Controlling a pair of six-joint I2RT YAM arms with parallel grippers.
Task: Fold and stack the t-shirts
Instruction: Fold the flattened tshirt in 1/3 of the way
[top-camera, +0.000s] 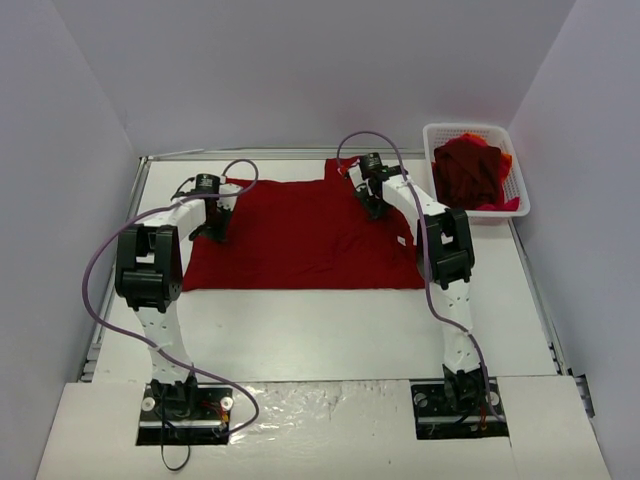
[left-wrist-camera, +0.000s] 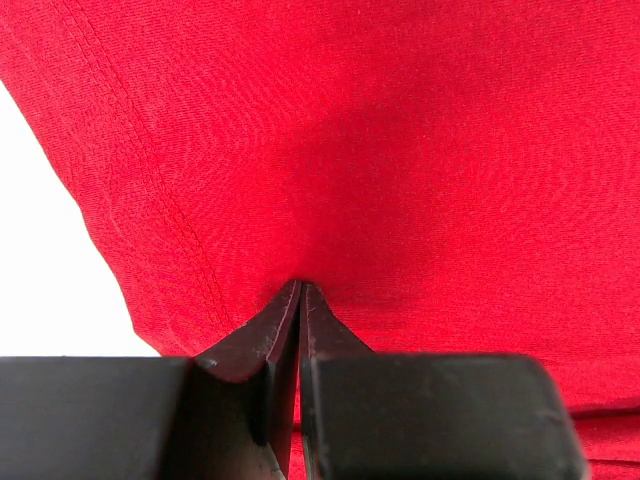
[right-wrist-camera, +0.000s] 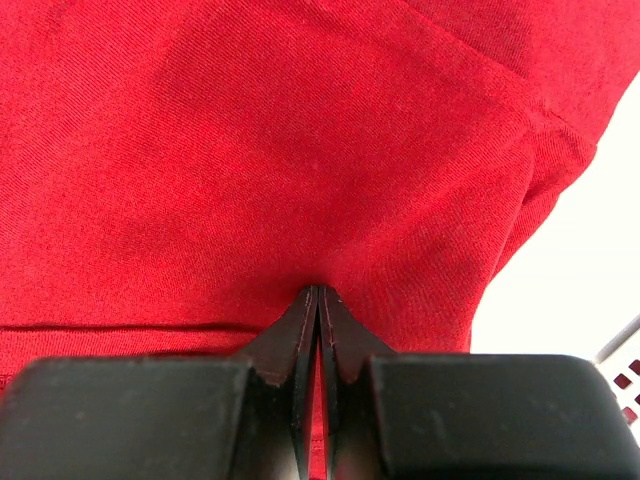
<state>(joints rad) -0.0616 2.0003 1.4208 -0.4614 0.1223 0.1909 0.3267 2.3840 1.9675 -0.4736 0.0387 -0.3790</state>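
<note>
Left gripper (left-wrist-camera: 300, 292): black fingers pressed together, pinching left edge of spread t-shirt (top-camera: 300, 235); stitched hem runs just beside tips. One spread t-shirt: bright red, fine knit, roughly rectangular, flat on white table (top-camera: 330, 325), toward far side. Right gripper (right-wrist-camera: 318, 292): closed on same shirt's far right part, cloth puckered at tips. Far right: one white mesh basket (top-camera: 470, 127), dark red shirts (top-camera: 468, 172) heaped inside, orange-red cloth at edge; number unclear.
</note>
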